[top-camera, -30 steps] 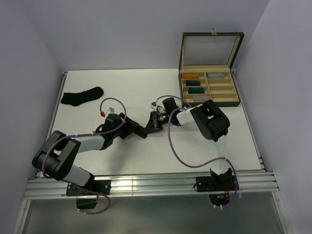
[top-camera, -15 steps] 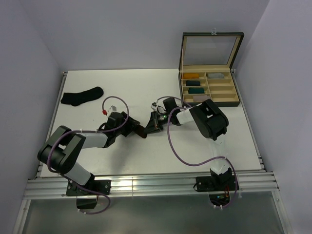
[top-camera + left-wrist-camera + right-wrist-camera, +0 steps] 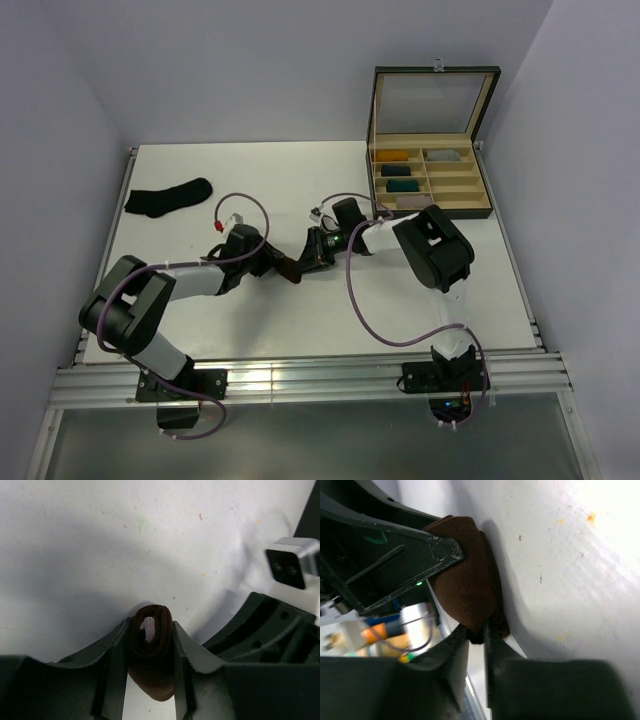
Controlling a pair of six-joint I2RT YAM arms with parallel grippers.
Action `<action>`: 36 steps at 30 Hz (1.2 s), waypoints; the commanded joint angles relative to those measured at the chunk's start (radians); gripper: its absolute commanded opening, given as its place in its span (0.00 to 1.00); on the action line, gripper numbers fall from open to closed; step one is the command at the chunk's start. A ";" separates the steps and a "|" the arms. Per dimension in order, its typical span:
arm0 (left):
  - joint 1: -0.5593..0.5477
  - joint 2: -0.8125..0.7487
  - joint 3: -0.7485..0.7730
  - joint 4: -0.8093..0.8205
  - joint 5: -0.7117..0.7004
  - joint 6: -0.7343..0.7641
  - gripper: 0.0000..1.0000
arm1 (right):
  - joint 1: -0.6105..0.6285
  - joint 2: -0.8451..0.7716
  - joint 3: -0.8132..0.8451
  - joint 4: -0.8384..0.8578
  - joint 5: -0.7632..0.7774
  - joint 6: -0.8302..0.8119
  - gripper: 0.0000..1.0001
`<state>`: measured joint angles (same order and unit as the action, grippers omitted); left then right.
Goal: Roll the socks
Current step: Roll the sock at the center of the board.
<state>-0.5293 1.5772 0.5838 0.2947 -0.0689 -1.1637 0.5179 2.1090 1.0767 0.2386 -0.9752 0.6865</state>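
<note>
Pose, left arm [image 3: 185,285]: bent over the table [image 3: 300,180], from the near-left corner toward the middle, elbow raised, wrist angled down. Left gripper [image 3: 151,630] clamped on the brown sock [image 3: 152,655], one finger pressed against each side of the tight roll (pale stripe showing at the coiled end). Roll down at the surface at mid-table, seen end-on between those fingers in the left wrist view.

Pose, right arm [image 3: 432,248]: folded back on itself, elbow raised to the right of centre, forearm doubling leftward and down to meet the other wrist head-on. Right gripper [image 3: 476,632] almost closed, only a slim gap showing, with an edge of the same roll caught between the tips. Both sets of fingers touching the bundle, tips just beside each other.

Black sock [image 3: 168,197] flat and unrolled near the far-left edge, well apart from both grippers. Open compartment box [image 3: 435,213] at the far right, lid upright, several rolled bundles inside.
</note>
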 commanded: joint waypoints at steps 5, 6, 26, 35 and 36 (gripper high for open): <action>-0.017 0.024 0.099 -0.405 -0.034 0.131 0.00 | 0.039 -0.243 -0.083 -0.174 0.474 -0.252 0.48; -0.017 0.027 0.129 -0.434 -0.038 0.139 0.00 | 0.053 -0.274 -0.086 -0.202 0.519 -0.295 0.51; -0.020 0.136 0.295 -0.641 0.018 0.236 0.00 | 0.554 -0.412 -0.181 0.047 1.283 -0.762 0.71; -0.020 0.147 0.312 -0.655 0.035 0.245 0.00 | 0.600 -0.285 -0.115 0.059 1.337 -0.800 0.71; -0.020 0.147 0.312 -0.654 0.035 0.246 0.00 | 0.600 -0.277 -0.112 0.060 1.340 -0.803 0.71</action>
<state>-0.5426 1.6775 0.9123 -0.2352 -0.0536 -0.9615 1.1110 1.8095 0.9176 0.2424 0.3210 -0.0887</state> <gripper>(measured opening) 0.376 0.709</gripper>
